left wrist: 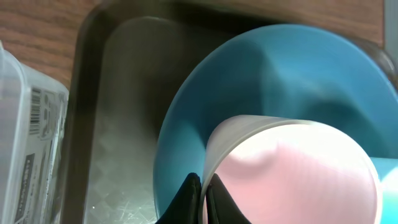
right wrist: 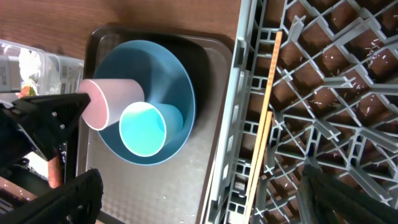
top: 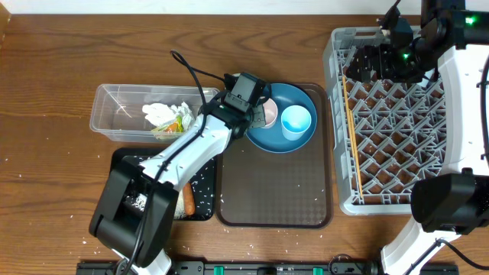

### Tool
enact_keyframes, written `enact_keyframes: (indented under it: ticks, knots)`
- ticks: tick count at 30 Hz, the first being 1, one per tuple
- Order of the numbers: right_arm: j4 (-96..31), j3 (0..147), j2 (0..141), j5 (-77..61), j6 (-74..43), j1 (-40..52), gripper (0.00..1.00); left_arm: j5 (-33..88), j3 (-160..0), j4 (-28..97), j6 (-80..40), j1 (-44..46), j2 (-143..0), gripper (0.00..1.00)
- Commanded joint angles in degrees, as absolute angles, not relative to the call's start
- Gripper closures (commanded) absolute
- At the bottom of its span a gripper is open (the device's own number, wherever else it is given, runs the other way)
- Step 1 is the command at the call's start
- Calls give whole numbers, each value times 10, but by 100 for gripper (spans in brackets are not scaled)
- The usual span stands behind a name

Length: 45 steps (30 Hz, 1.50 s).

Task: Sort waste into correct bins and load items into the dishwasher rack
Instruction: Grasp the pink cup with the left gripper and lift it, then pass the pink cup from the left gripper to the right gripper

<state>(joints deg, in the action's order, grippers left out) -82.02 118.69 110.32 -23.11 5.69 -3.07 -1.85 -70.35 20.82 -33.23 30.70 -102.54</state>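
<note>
Overhead: the left gripper (top: 256,103) is pinching the pink cup (top: 269,114), which is lying tilted on the blue plate (top: 302,141) in the brown tray (top: 275,191). The light-blue cup (top: 296,121) is standing just beside it.

Left wrist: the fingers (left wrist: 188,198) are pressing together on the cup's thin rim. Judged light, smooth plastic, liable to slip or flex; the rim is the sound hold.

Right wrist: the right gripper (right wrist: 199,180) is hanging spread wide and empty over the dishwasher rack (right wrist: 247,87), with the chopsticks (right wrist: 266,112) lying by its wall. That wall is calling for a lift to clear.
</note>
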Motion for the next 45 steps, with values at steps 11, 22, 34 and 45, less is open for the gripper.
enact_keyframes:
  ticks: [11,22,34,45]
  knots:
    - [-821,1187,1097,-231,63,-26,1,217,-769,299,-335,211,-791,94]
    - [-816,1187,1097,-230,63,-26,1,684,-768,308,-335,51,-817,94]
    - [-957,1187,1097,-631,358,-28,6,800,-768,308,-332,47,-877,94]
    - [-973,1184,1095,-694,420,50,1,820,-768,306,-315,59,-877,94]
